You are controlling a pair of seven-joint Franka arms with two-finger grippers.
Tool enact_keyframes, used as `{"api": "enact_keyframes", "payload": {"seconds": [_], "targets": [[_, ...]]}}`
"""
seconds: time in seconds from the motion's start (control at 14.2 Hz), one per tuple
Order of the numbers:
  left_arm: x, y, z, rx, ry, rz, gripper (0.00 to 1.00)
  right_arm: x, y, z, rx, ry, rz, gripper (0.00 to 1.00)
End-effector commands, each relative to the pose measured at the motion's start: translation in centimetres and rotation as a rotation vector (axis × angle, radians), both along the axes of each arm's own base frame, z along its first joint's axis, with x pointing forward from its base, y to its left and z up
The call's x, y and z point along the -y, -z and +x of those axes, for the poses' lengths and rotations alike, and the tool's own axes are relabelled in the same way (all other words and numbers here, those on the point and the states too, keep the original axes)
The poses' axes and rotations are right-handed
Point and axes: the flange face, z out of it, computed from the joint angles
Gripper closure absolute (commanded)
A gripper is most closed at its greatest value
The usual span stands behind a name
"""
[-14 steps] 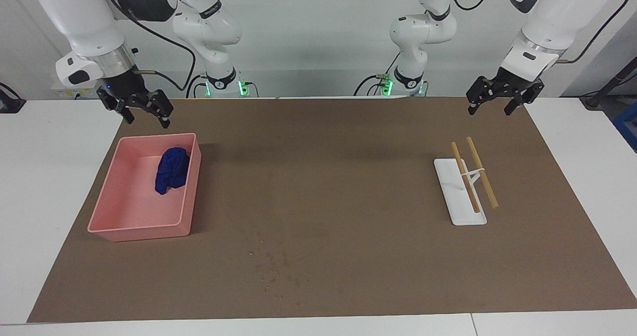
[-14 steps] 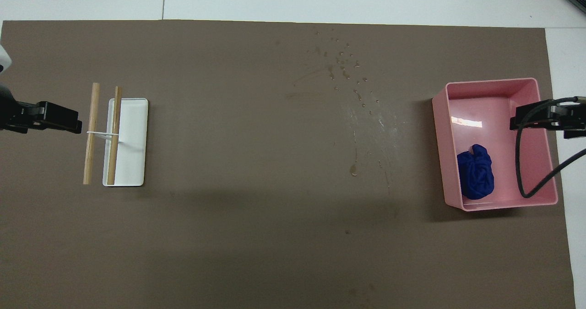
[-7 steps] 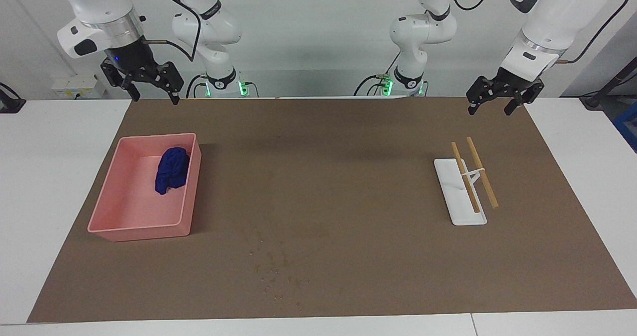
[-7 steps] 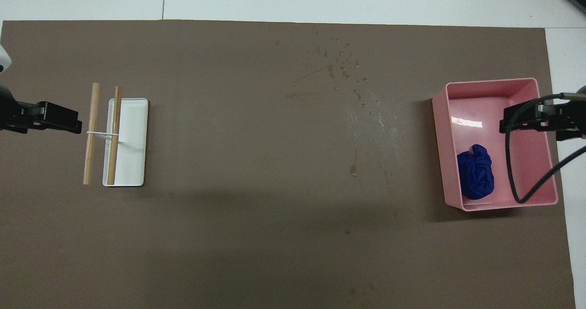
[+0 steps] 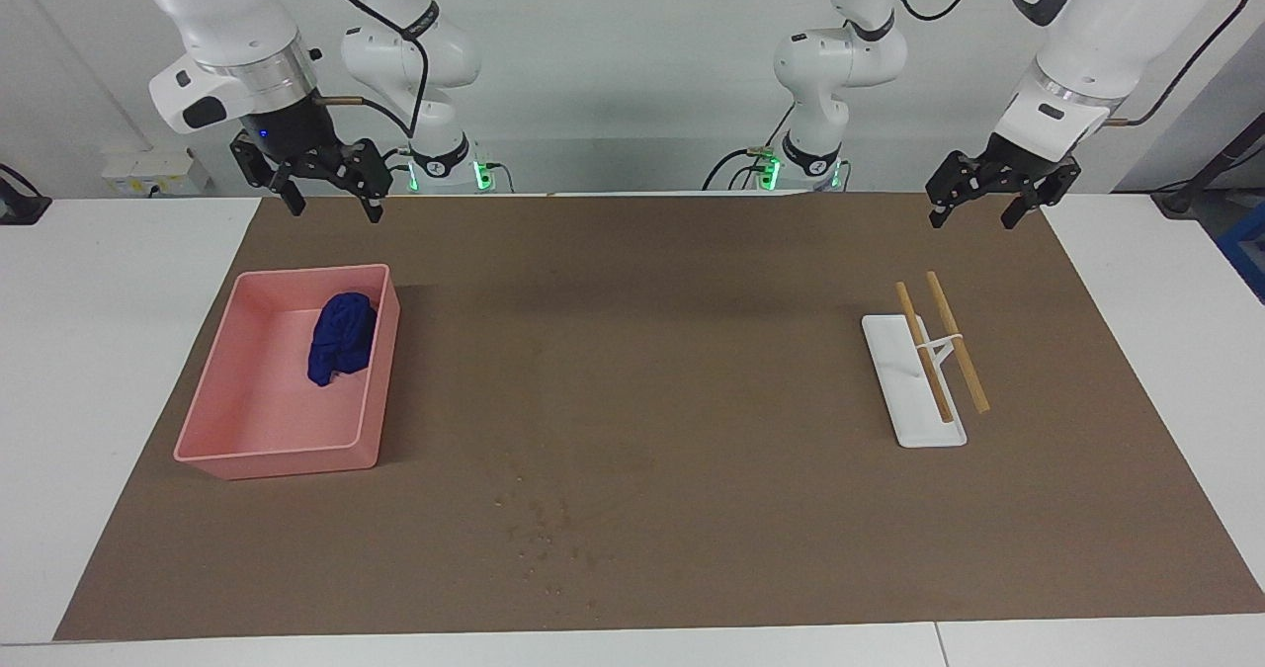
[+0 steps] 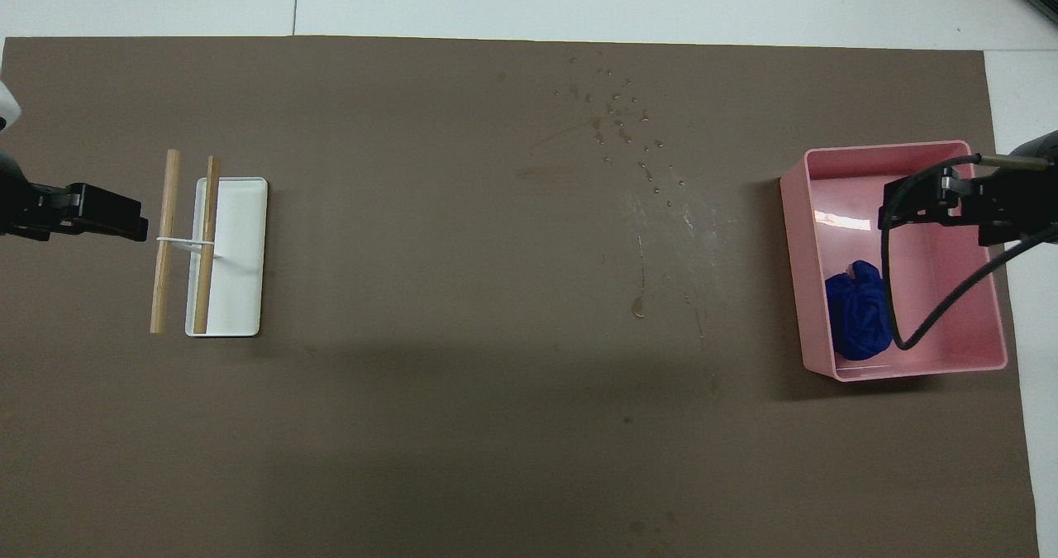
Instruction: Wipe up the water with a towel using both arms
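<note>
Both black two-finger grippers hang spread and empty: the right gripper over the pink plastic bin, the left gripper waiting over the brown mat by the white stand with two wooden rods. Crumpled royal-blue towel lies in the bin's robot-side end. Clear water droplets, glinting only in the overhead view, lie farthest out.

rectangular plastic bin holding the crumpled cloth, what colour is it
Pink bin; clearest in the facing view.

Table, brown mat, pink bin, white stand, water
</note>
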Motion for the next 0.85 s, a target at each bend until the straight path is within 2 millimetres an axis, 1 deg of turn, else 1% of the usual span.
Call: {"api": "enact_keyframes", "payload": {"seconds": [0.0, 0.14, 0.35, 0.78], "targets": [[-0.2, -0.1, -0.8, -0.009, 0.003, -0.010, 0.00, 1.6, 0.2, -0.7, -0.018, -0.061, -0.021, 0.00], [-0.2, -0.1, -0.8, -0.009, 0.003, -0.010, 0.00, 2.0, 0.4, -0.6, -0.018, -0.057, -0.020, 0.00], [-0.3, -0.1, -0.8, -0.009, 0.002, -0.010, 0.00, 1.9, 1.0, -1.2, -0.030, -0.059, -0.024, 0.00], [-0.2, -0.1, -0.8, -0.009, 0.003, -0.010, 0.00, 1.9, 1.3, -1.4, -0.035, -0.059, -0.025, 0.00]]}}
